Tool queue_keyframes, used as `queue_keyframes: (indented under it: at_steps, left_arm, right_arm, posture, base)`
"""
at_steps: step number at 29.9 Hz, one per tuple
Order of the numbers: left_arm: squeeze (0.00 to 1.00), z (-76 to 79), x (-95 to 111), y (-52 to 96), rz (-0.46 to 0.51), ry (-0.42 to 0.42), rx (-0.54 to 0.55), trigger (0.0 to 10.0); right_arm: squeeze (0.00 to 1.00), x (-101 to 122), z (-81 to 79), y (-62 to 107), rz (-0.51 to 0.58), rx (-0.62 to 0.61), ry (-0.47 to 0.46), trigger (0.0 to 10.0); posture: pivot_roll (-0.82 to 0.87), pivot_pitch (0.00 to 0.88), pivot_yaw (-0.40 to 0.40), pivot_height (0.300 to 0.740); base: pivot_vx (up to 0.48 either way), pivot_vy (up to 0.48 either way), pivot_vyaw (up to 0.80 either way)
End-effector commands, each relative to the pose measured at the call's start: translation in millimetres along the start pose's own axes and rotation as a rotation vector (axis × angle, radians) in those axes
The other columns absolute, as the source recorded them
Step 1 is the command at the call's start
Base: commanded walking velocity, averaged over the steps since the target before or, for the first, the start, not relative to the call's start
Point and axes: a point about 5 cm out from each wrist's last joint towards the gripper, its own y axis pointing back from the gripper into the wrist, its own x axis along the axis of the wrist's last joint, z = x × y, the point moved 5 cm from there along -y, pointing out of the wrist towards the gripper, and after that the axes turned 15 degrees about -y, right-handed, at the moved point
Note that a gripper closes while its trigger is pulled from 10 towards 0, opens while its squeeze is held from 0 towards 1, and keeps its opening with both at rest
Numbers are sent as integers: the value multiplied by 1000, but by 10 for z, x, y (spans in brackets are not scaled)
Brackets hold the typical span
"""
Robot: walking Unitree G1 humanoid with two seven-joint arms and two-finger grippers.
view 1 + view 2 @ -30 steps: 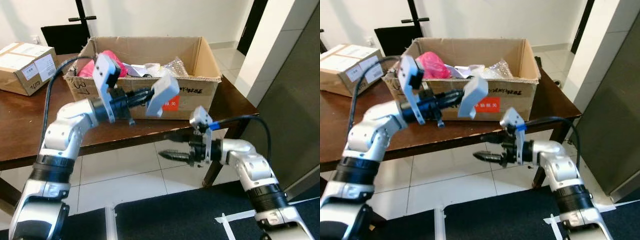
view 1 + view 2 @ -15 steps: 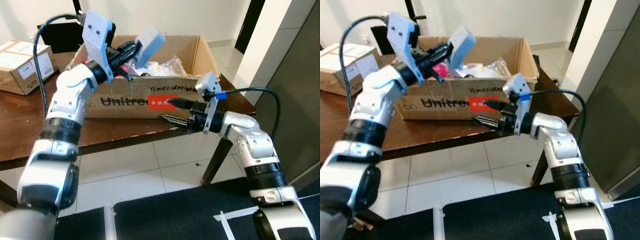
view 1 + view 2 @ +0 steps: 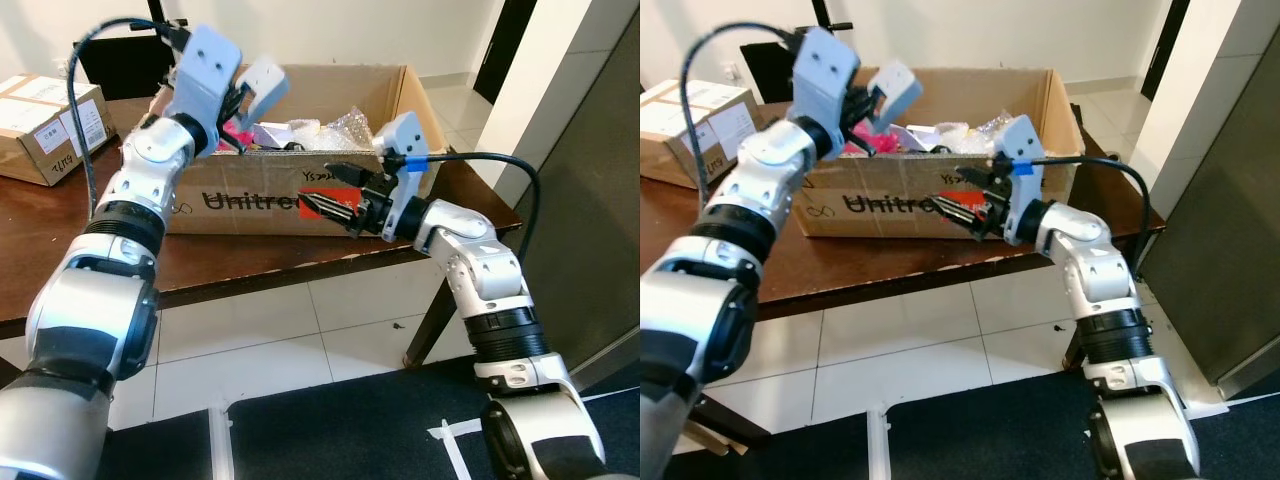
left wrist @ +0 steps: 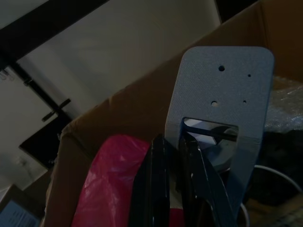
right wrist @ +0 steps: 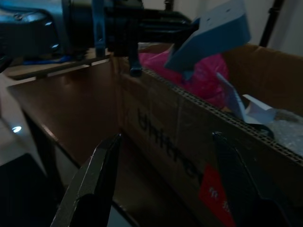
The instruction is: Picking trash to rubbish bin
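A large open cardboard box (image 3: 250, 203) printed "Unitree" stands on the wooden table and serves as the bin. Inside it lie a pink bag (image 3: 238, 131), white paper and crumpled clear plastic (image 3: 350, 125). My left gripper (image 3: 243, 97) is shut on a flat light-grey plastic piece (image 3: 264, 80) with small holes, held above the box's left end, over the pink bag (image 4: 113, 184). In the left wrist view the black fingers (image 4: 156, 189) pinch the grey piece (image 4: 220, 94). My right gripper (image 3: 335, 190) is open, close in front of the box's front wall (image 5: 180, 142), holding nothing.
The brown table (image 3: 60, 235) also carries a smaller taped carton (image 3: 45, 120) at the far left. A black stand is behind it. A grey wall (image 3: 600, 200) rises at the right. White tiles and a dark mat (image 3: 350, 420) lie below.
My left arm has carried the grey piece from in front of the box over its left end. My right gripper has risen from below the table edge to the box's front wall.
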Motion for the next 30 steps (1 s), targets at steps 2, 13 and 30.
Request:
queue_keyframes:
  at_steps: [2, 13, 30]
  left_arm:
    - [0, 1, 13, -33, -25, -7, 6, 10000]
    - [1000, 86, 65, -103, -37, 111, -5, 10000]
    - [1000, -16, 127, -100, -8, 179, 5, 10000]
  right_arm:
    - [0, 46, -71, -38, 22, 8, 20, 10000]
    - [0, -1, -144, -25, 19, 5, 21, 10000]
    - [0, -4, -147, 3, 9, 8, 27, 10000]
  posture:
    - [-94, 123, 39, 740]
    - [-107, 127, 56, 740]
    - [-98, 123, 45, 740]
  base:
    - [0, 0, 0]
    - [0, 0, 0]
    - [0, 0, 0]
